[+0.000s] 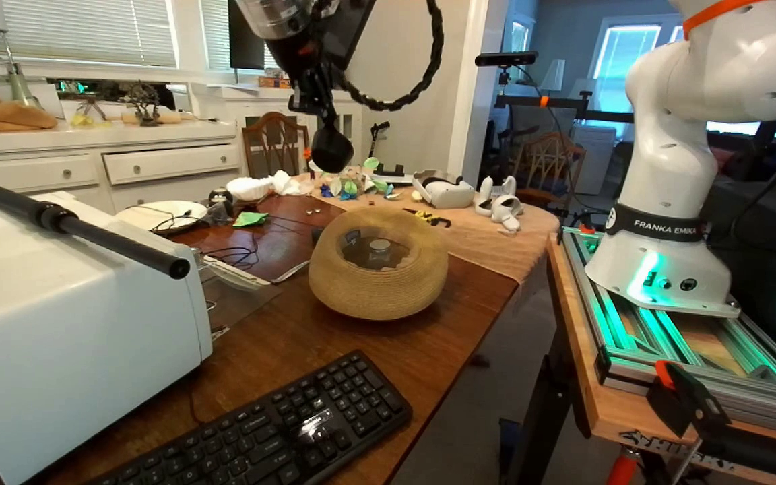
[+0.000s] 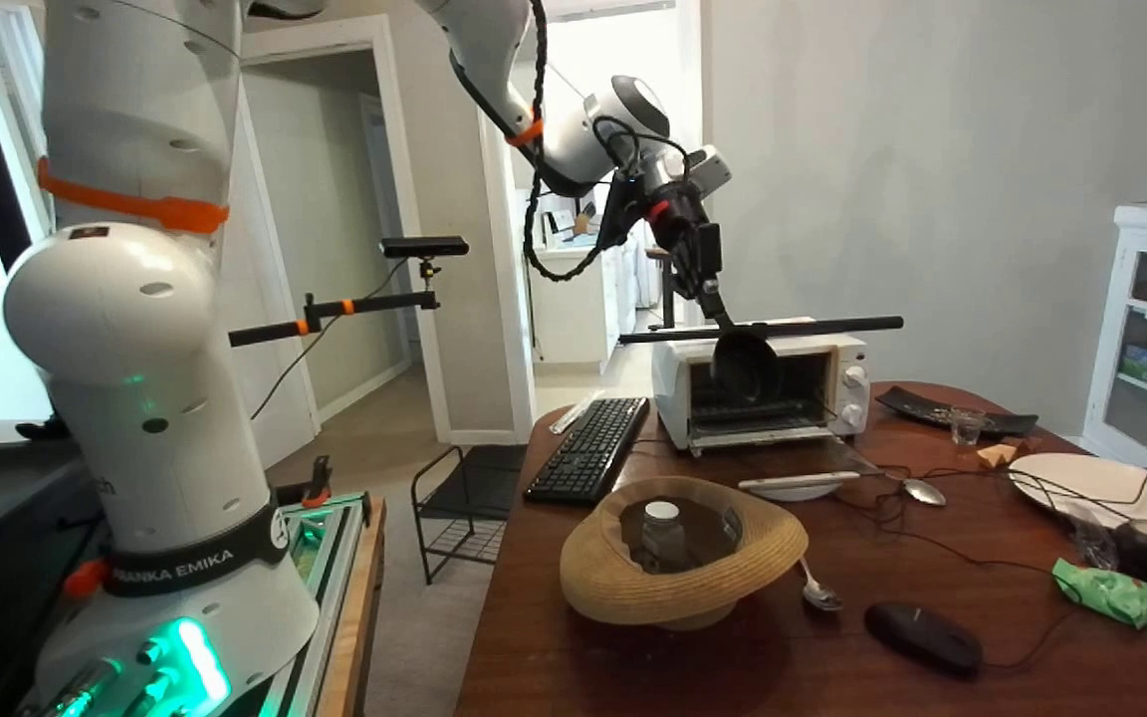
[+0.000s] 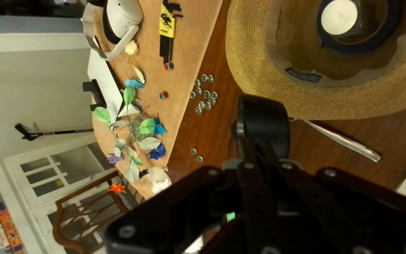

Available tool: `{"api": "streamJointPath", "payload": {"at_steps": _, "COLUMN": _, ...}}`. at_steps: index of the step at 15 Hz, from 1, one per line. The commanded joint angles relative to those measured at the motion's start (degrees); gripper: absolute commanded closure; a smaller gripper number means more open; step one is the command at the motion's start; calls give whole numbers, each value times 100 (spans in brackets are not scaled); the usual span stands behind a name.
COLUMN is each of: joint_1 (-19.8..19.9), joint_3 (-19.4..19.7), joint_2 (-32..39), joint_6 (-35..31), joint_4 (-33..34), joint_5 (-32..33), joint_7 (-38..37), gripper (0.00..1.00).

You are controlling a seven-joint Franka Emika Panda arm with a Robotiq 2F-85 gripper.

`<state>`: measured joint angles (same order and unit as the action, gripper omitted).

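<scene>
High over the table, my gripper (image 2: 713, 291) is shut on the handle of a small black cup or scoop (image 2: 745, 366). This black cup hangs below the fingertips in both exterior views; in the wrist view it sits just beyond the jaws, which hide most of its handle. An upturned straw hat (image 1: 378, 296) rests on the wooden table, lower than the cup. Inside the hat stands a clear jar (image 2: 664, 543) with a white lid (image 3: 339, 17). A dark ring (image 3: 351, 47) surrounds the jar in the wrist view.
A white toaster oven (image 1: 71, 323) carries a long black rod (image 2: 832, 327). Around the hat are a keyboard (image 2: 593, 453), a mouse (image 2: 922, 637), a spoon (image 3: 344, 141) and small clear beads (image 3: 206, 94). A white headset (image 1: 445, 193) and paper flowers (image 3: 146, 127) lie on the cloth.
</scene>
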<state>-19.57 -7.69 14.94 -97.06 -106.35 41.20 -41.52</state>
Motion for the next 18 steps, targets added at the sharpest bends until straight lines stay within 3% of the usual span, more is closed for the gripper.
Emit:
{"api": "streamJointPath", "payload": {"at_steps": 1, "joint_1": 551, "joint_3": -50, "joint_2": -1164, "joint_6": -859, "joint_4": -1157, "joint_5": -541, "joint_7": 1009, "gripper": 99}}
{"api": "streamJointPath", "payload": {"at_steps": 4, "joint_1": 793, "joint_3": 55, "joint_2": -1445, "joint_6": -976, "joint_4": -1461, "joint_5": -662, "joint_7": 1222, "gripper": 99}}
{"api": "streamJointPath", "payload": {"at_steps": 11, "joint_1": 985, "joint_3": 55, "joint_2": -1249, "joint_6": -1146, "joint_4": -1752, "joint_5": 618, "joint_7": -118, "gripper": 99}}
{"api": "streamJointPath", "payload": {"at_steps": 18, "joint_1": 950, "joint_3": 65, "joint_2": -737, "joint_6": -1311, "joint_4": -1760, "joint_5": 2751, "joint_7": -1130, "gripper": 99}}
